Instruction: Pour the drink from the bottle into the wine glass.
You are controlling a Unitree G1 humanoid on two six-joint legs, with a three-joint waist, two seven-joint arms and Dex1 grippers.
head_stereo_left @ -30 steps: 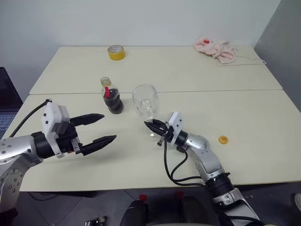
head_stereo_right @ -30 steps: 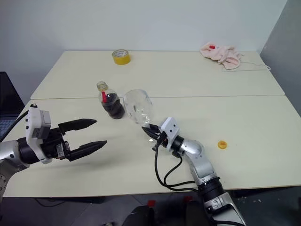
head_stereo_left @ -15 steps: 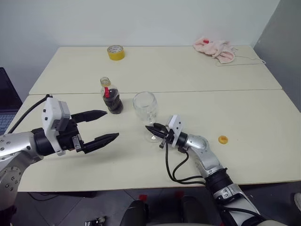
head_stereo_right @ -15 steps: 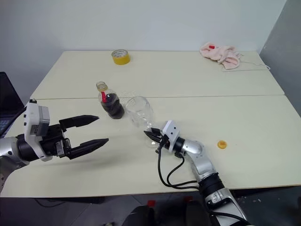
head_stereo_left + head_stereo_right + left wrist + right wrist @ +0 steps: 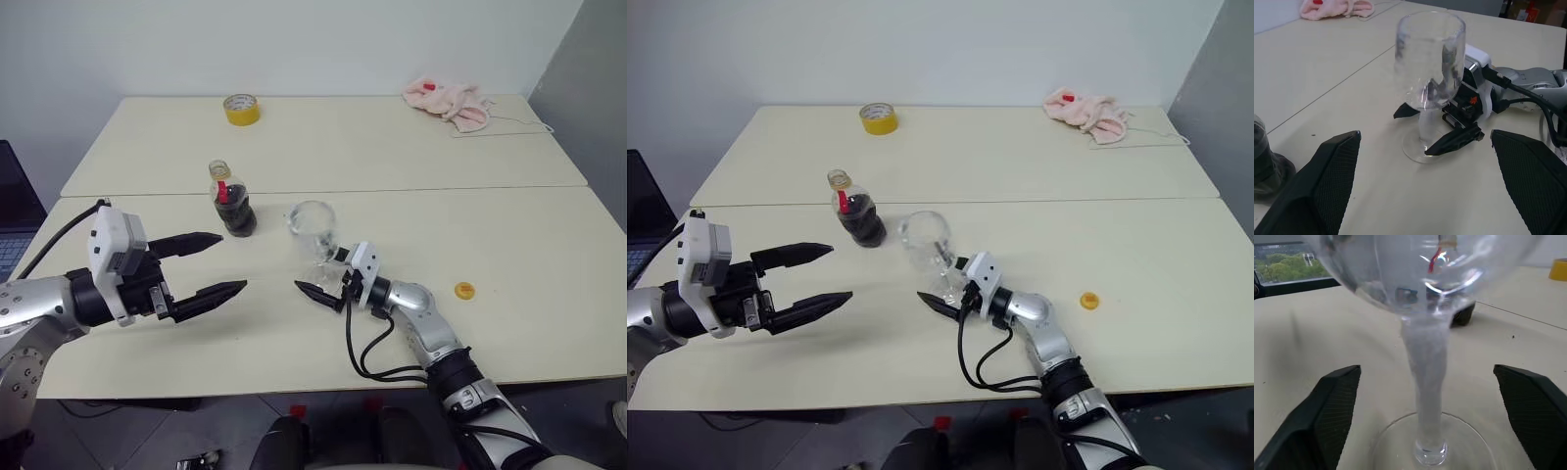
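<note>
Clear glass stands at the middle of the frame: the wine glass [image 5: 313, 235] is set upright on the pale table [image 5: 529, 255], its foot flat on the surface and its bowl seen empty. The right gripper [image 5: 325, 277] is placed low at the stem, its two black fingers spread wide on either side of it — no contact with the glass can be made out. Up and to the left of the glass, the bottle [image 5: 231, 201] is found uncapped, with the dark drink [image 5: 236, 217] in its lower part. The left gripper [image 5: 208, 263] is held above the table at lower left, jaws wide and empty. A yellow cap [image 5: 464, 290] lies at right — apart from everything.
</note>
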